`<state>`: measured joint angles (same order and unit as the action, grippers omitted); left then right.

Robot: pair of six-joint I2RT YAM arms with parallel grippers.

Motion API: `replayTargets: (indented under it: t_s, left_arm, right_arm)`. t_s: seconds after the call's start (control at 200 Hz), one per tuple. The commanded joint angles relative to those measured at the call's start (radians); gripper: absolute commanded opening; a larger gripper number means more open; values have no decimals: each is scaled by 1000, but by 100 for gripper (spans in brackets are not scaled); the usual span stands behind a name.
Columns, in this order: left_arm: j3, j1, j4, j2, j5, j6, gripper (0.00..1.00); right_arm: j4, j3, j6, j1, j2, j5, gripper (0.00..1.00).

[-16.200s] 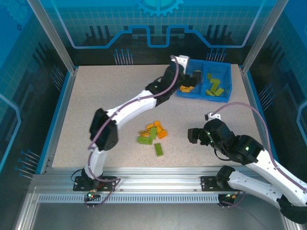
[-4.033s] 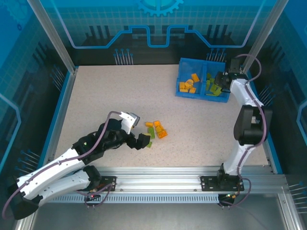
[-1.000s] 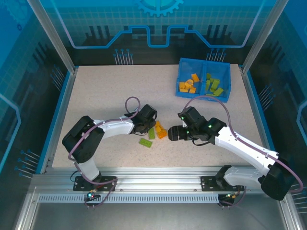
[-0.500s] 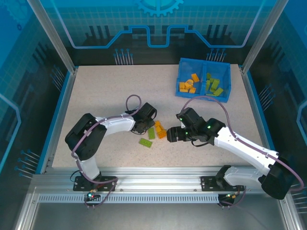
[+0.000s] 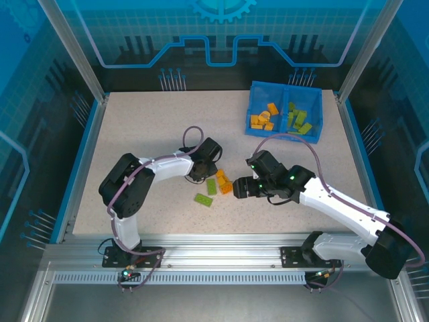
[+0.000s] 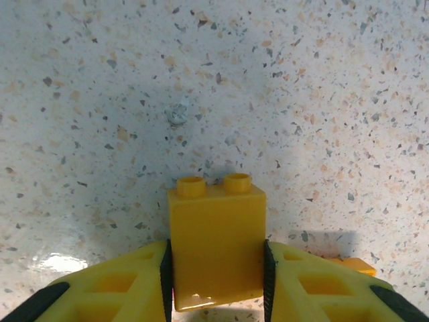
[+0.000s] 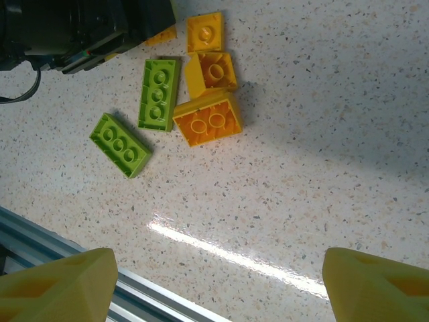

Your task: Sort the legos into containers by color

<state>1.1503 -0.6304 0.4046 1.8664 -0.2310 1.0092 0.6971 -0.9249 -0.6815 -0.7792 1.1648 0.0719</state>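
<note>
**Left gripper** (image 6: 216,276): closed on one orange brick (image 6: 216,249), pinched by its two sides between the yellow fingers (image 6: 120,285), studs pointing away from the wrist camera. Whether the brick is clear of the speckled table (image 5: 147,127) cannot be told.

**Change against one second ago:** the left wrist sits slightly farther toward the back of the table, and its elbow has drawn in to the right. The right arm has hardly shifted. Four seconds ago the right arm was at the bin.

**Right gripper** (image 5: 240,187): jaws wide apart, nothing between them, just right of the loose legos (image 7: 201,100).

**Loose legos:** two green bricks and three orange ones, close together on the table between the two grippers. The nearest green one (image 7: 120,144) lies a little apart from the others.

**Blue bin** (image 5: 255,131): back right of the table, well apart from both grippers. Orange bricks (image 5: 261,119) are in the left compartment and green bricks (image 5: 299,121) in the right.
</note>
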Motion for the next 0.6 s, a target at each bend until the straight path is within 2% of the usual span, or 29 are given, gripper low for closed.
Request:
replayTargets:
  t_s: [0.0, 0.105, 0.22, 0.34, 0.445, 0.595]
  left_arm:
    - [31, 12, 93, 7, -36, -86, 36]
    - [32, 11, 63, -49, -32, -152, 34]
    - [76, -2, 34, -131, 30, -302, 33]
    - [183, -47, 32, -176, 29, -471, 34]
    - [308, -66, 23, -131, 24, -564, 36]
    - [512, -66, -41, 35, 1, -643, 37]
  right_arm:
    - [16, -25, -10, -17, -2, -2, 82]
    - [6, -29, -17, -18, -9, -10, 82]
    - [16, -60, -54, -14, -42, 0, 83]
    - [29, -91, -82, -8, -114, 74, 84]
    - [50, -100, -90, 10, -179, 153, 85]
    - [87, -84, -106, 49, -272, 224, 86]
